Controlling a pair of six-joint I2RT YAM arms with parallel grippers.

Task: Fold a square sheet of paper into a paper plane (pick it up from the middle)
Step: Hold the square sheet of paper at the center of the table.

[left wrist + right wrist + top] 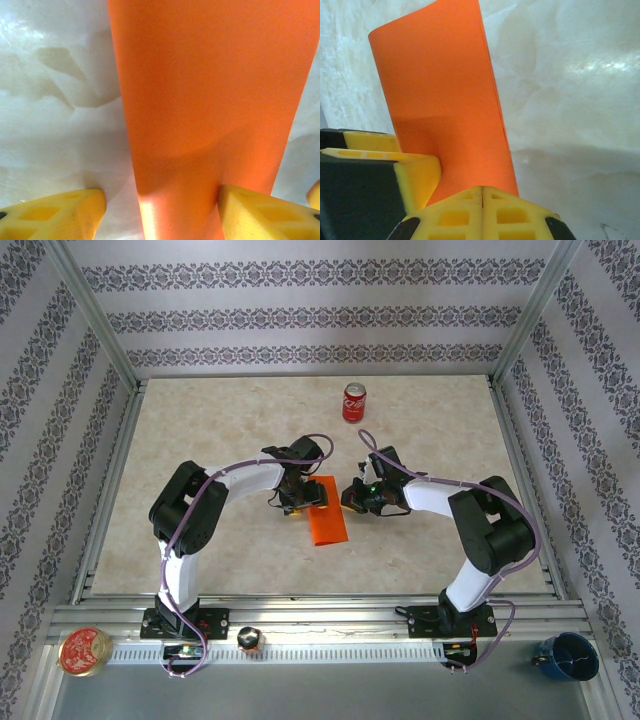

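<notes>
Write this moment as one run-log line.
orange paper: narrow strip on table | left gripper: open over paper | right gripper: shut at paper edge

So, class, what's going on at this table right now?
Two robot arms are working on an orange sheet of paper, lying on the table folded into a narrow strip. The left claw is open over it. The right claw is shut at its edge. No plane shape yet.
</notes>
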